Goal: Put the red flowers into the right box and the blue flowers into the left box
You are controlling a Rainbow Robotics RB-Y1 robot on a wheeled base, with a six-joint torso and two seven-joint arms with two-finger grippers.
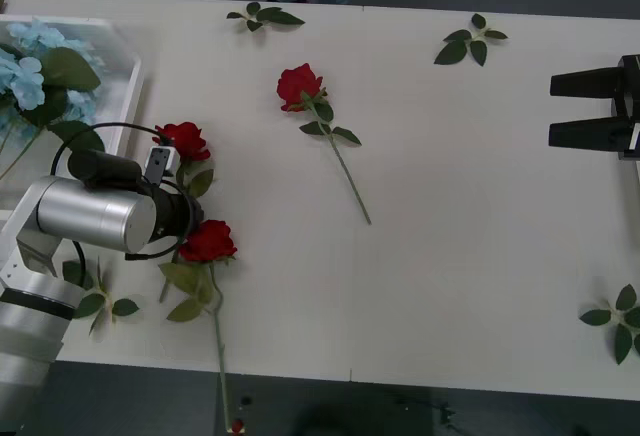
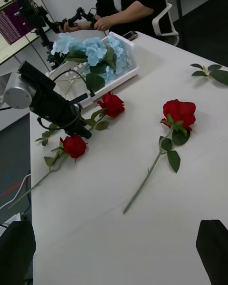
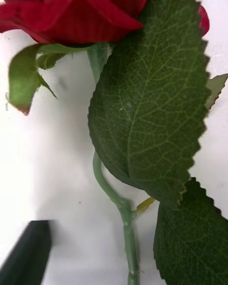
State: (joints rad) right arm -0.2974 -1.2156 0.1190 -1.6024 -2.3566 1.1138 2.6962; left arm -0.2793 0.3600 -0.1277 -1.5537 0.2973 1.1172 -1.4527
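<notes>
My left box [image 1: 128, 76] sat at the far-left edge of the table [image 1: 450, 256], w/ the blue flowers [image 1: 25, 71] already heaped in it, leaves hanging over the near rim. Just right of it my left gripper [image 1: 172, 196] was down low among two red roses: one bloom [image 1: 183, 139] on its far side, next to the box's corner, the other bloom [image 1: 208, 242] on its near-right, stem running toward the near table edge & past it. In the left wrist view a rose head [image 3: 71, 4], its green stem [image 3: 124, 213] & a big leaf [image 3: 152, 99] sat very close to the cam; one black finger [image 3: 28, 251] showed beside the stem, not touching it. My left fingers stood open, couldn't tell just how wide, not holding anything yet. Third rose [image 1: 300, 86] lay further right, mid-table toward the far side, stem pointing near-right, untouched. Loose leaf sprigs lay at far centre [image 1: 262, 16], far right [image 1: 470, 41] & near right [image 1: 618, 324]. My right gripper [image 1: 590, 109] hung at the far-right edge, well apart from all the flowers, fingers spread & holding nothing
</notes>
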